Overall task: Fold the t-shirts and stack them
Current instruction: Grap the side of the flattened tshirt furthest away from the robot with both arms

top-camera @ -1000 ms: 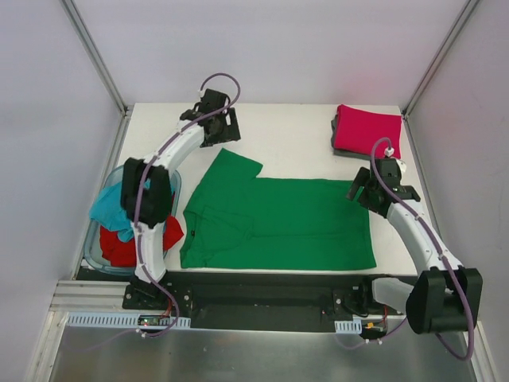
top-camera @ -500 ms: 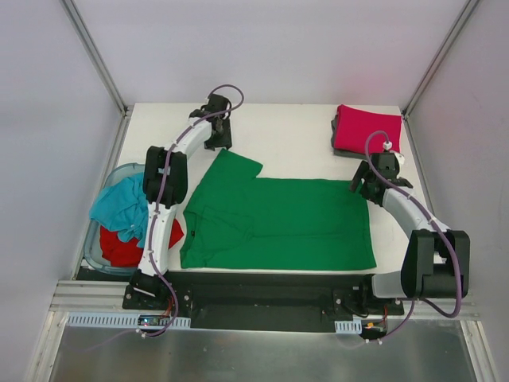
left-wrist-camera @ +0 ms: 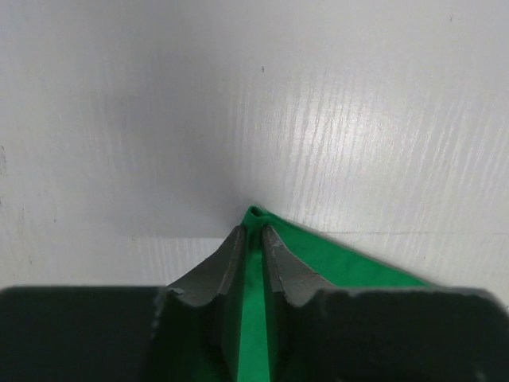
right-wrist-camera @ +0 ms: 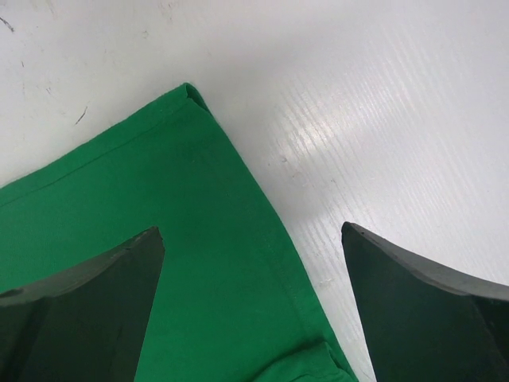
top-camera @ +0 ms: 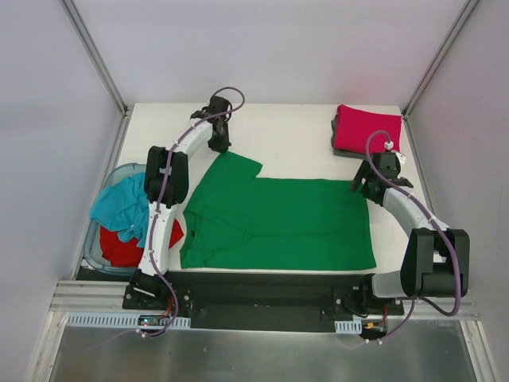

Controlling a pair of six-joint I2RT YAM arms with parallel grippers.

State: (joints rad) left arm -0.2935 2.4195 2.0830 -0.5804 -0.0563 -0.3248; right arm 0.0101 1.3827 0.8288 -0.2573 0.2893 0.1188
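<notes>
The green t-shirt (top-camera: 278,223) lies on the white table (top-camera: 294,131) with its near side and near sleeve folded in, collar towards the left. The left gripper (left-wrist-camera: 253,237) is at the tip of the far sleeve, jaws pinched together on that green corner, with cloth showing between the fingers (left-wrist-camera: 280,267). The right gripper (right-wrist-camera: 250,235) hangs over the far hem corner, jaws wide apart, one finger above cloth and the other above bare table. A folded crimson-pink t-shirt (top-camera: 367,129) sits on a dark grey t-shirt (top-camera: 335,134) at the far right corner. The teal t-shirt (top-camera: 119,208) and red t-shirt (top-camera: 126,250) are heaped in the pale-blue tub (top-camera: 92,256) on the left
</notes>
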